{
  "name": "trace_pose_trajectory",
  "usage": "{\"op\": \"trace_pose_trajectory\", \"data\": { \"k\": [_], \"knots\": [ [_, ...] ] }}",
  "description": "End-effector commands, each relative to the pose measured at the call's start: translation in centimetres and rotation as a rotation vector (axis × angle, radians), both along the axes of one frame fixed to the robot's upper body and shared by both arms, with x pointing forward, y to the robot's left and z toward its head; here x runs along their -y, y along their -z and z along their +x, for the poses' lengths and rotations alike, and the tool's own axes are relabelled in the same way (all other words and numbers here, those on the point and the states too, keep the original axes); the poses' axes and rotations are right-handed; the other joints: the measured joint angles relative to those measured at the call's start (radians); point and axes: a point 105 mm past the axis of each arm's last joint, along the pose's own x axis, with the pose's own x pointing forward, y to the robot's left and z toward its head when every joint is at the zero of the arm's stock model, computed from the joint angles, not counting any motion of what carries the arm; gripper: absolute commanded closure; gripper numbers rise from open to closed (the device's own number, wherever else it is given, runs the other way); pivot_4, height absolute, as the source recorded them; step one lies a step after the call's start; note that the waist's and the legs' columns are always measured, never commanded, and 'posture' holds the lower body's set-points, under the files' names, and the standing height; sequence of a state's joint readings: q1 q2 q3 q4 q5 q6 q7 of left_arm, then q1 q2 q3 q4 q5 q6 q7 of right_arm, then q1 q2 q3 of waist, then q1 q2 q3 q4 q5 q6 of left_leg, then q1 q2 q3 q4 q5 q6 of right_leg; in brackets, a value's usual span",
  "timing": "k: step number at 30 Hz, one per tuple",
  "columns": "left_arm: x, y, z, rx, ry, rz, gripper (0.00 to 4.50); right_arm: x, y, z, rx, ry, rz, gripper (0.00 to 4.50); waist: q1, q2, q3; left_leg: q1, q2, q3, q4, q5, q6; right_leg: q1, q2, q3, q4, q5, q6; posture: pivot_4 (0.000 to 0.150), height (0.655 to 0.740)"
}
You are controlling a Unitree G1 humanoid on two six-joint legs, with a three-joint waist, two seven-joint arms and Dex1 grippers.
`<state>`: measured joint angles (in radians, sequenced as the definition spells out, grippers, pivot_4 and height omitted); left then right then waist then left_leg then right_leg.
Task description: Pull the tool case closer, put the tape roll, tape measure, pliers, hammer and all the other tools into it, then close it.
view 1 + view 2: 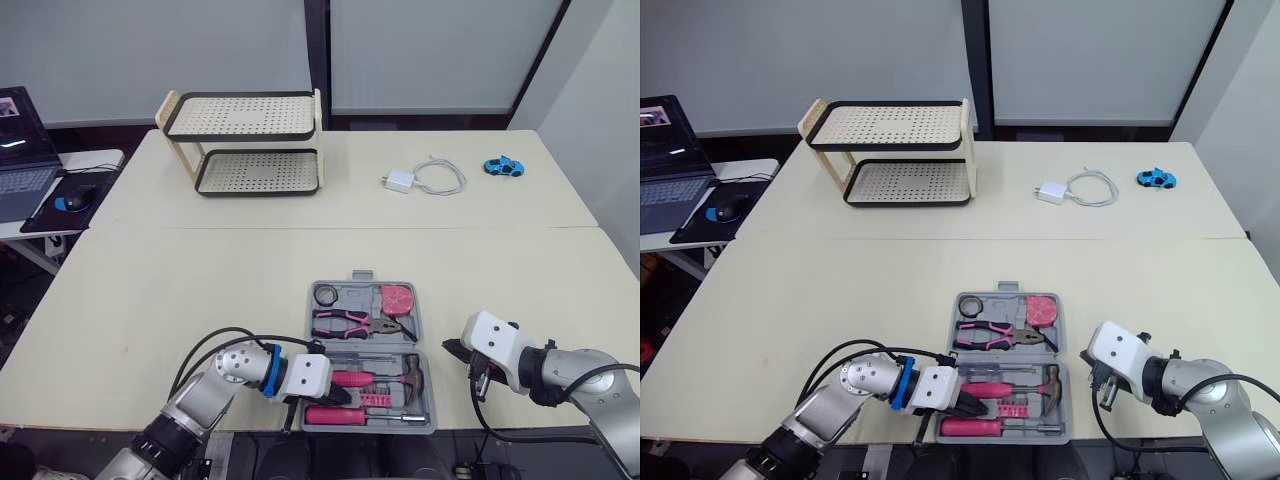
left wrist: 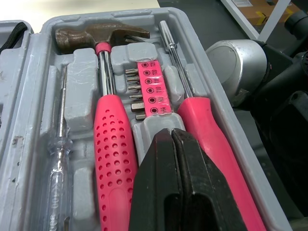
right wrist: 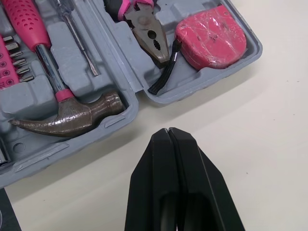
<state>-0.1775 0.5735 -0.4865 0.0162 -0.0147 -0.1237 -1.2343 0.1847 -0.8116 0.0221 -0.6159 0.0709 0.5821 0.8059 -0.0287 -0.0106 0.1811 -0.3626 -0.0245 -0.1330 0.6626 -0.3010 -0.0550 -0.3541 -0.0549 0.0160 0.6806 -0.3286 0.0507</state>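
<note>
The left gripper (image 2: 172, 134) has its two black fingers pressed together with nothing between them, and hangs low over the near half of the open tool case (image 2: 19, 125), which sits at the near edge of the table (image 1: 200, 290). Its tips lie between the pink handle of the hammer (image 2: 111, 144) and the pink handle of a screwdriver (image 2: 207, 130), and may be touching the tray there, though the angle makes that hard to judge. A pink bit holder (image 2: 153, 94) sits between those two tools, and a clear-handled tester screwdriver (image 2: 57, 159) lies on the hammer's other side. The right gripper (image 3: 168, 132), fingers also shut and empty, hovers over bare tabletop just beside the case's right wall. In the far half of the case rest the tape roll (image 1: 324, 294), the pliers (image 1: 350, 323) and the pink tape measure (image 1: 397, 298). Well beyond, on the far table, lie a white charger (image 1: 400, 181) with its coiled cable, a blue toy car (image 1: 503, 166) and a two-tier rack (image 1: 245, 140). A laptop (image 1: 20, 150) stands on a side table to the left.
</note>
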Motion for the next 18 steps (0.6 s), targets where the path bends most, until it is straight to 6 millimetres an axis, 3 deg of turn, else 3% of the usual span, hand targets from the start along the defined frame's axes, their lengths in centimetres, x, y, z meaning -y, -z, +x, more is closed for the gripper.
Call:
{"op": "trace_pose_trajectory", "data": {
  "k": [1, 4, 7, 12, 18],
  "knots": [
    [-0.4, 1.0, 0.2, 0.006, -0.01, 0.06, 4.48, -0.3, -0.9, -0.1, 0.024, -0.019, 0.005, 4.5, 0.0, 0.0, 0.0, 0.0, 0.0, 0.0, 0.0, 0.0, 0.0, 0.0, 0.0, 0.0, 0.0, 0.0, 0.0, 0.15, 0.74],
    [-0.5, 1.2, 0.2, 0.002, -0.015, 0.071, 4.48, -0.2, -1.1, -0.1, -0.047, 0.029, 0.09, 4.5, 0.0, 0.0, 0.0, 0.0, 0.0, 0.0, 0.0, 0.0, 0.0, 0.0, 0.0, 0.0, 0.0, 0.0, 0.0, 0.15, 0.74],
    [-0.5, 1.3, 0.2, -0.001, -0.018, 0.081, 4.5, -0.1, -2.1, 0.2, -0.157, 0.104, 0.251, 3.94, 0.0, 0.001, -0.001, 0.0, 0.0, 0.0, 0.0, 0.0, 0.0, 0.001, 0.0, 0.0, 0.0, 0.0, 0.0, 0.15, 0.74],
    [-0.5, 1.4, 0.3, -0.005, -0.02, 0.091, 4.5, 0.8, -2.4, 2.3, -0.268, 0.237, 0.335, 2.17, 0.001, 0.003, -0.002, 0.001, 0.0, 0.0, 0.0, 0.0, 0.0, 0.002, 0.0, 0.0, 0.0, 0.0, 0.0, 0.15, 0.74],
    [0.5, 1.2, 0.1, -0.016, -0.011, 0.096, 4.5, 0.2, -1.9, 6.4, -0.334, 0.421, 0.443, 0.02, 0.003, 0.007, -0.005, 0.001, 0.0, 0.0, 0.0, 0.0, 0.0, 0.001, 0.0, 0.001, 0.0, 0.0, 0.0, 0.15, 0.74]
  ]
}}
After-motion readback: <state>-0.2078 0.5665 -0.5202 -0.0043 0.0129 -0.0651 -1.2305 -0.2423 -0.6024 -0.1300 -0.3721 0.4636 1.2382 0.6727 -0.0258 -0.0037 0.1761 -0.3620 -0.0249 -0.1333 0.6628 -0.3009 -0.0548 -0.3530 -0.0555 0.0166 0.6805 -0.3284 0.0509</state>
